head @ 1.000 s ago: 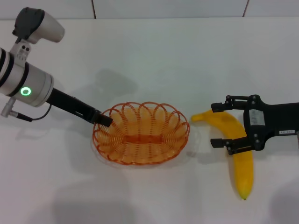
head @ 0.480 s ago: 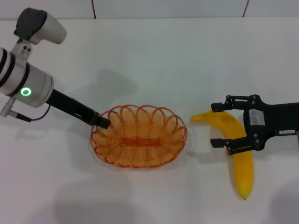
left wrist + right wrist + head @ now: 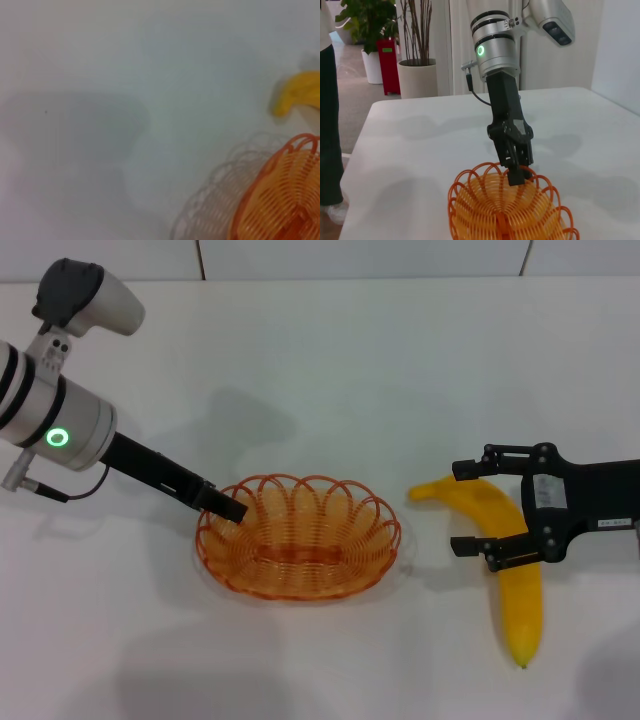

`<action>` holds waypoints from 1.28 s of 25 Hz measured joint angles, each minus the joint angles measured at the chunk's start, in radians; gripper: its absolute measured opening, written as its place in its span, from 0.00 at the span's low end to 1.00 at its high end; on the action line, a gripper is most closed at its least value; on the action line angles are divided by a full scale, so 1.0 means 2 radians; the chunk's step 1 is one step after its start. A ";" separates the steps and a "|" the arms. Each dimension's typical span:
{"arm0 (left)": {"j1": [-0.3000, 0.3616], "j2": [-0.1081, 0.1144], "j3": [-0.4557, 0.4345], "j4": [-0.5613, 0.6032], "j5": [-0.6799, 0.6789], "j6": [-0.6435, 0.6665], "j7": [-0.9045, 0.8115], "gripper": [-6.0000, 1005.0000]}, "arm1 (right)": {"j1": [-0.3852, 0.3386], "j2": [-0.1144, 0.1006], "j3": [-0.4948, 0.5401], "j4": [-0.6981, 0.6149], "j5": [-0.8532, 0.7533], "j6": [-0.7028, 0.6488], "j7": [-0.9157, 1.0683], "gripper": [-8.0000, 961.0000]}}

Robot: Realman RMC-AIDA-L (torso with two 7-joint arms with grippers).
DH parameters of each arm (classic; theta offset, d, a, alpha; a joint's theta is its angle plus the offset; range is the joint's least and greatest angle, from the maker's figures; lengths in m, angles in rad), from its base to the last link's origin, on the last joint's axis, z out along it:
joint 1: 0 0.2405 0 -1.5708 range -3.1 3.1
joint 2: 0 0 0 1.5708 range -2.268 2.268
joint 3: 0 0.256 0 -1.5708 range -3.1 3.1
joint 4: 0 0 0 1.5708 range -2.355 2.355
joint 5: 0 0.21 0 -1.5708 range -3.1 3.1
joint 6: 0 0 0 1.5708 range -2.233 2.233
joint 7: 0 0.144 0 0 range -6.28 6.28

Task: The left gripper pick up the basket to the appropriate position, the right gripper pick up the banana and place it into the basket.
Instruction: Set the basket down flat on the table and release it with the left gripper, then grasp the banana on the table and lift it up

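The orange wire basket (image 3: pixel 298 540) sits in the middle of the white table in the head view. My left gripper (image 3: pixel 226 507) is opening on its left rim. The right wrist view shows that same gripper (image 3: pixel 516 174) releasing the basket's (image 3: pixel 512 212) far rim. In the left wrist view the basket (image 3: pixel 282 200) casts a shadow offset to one side. To the right lies the yellow banana (image 3: pixel 508 570); its tip (image 3: pixel 295 92) also shows in the left wrist view. My right gripper (image 3: pixel 462 508) is open, with one finger on each side of the banana's upper part.
The white tabletop (image 3: pixel 330 370) stretches behind and in front of the basket. Beyond the table's far edge (image 3: pixel 370 107) in the right wrist view stand potted plants (image 3: pixel 415 65) and a red bin (image 3: pixel 389 62).
The left gripper has drawn the basket a little toward the table's near edge, and the basket looks flatter now. The right gripper and banana have not moved.
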 joint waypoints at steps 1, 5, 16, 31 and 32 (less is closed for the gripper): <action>0.000 0.000 0.000 0.000 0.000 0.000 0.000 0.26 | 0.000 0.000 0.000 0.000 0.000 0.000 0.000 0.93; 0.000 0.000 0.000 0.000 0.000 0.000 -0.001 0.36 | 0.000 0.000 0.000 0.000 0.000 0.000 0.000 0.93; 0.022 0.000 0.000 0.057 -0.005 0.064 0.001 0.42 | -0.005 -0.003 0.005 0.000 0.001 -0.002 0.000 0.93; 0.115 -0.001 -0.003 0.257 -0.056 0.184 -0.013 0.59 | -0.006 -0.004 0.023 0.000 0.002 -0.004 0.000 0.93; 0.128 0.000 -0.003 0.267 -0.070 0.184 -0.005 0.59 | -0.007 -0.005 0.027 0.000 0.002 -0.004 0.000 0.93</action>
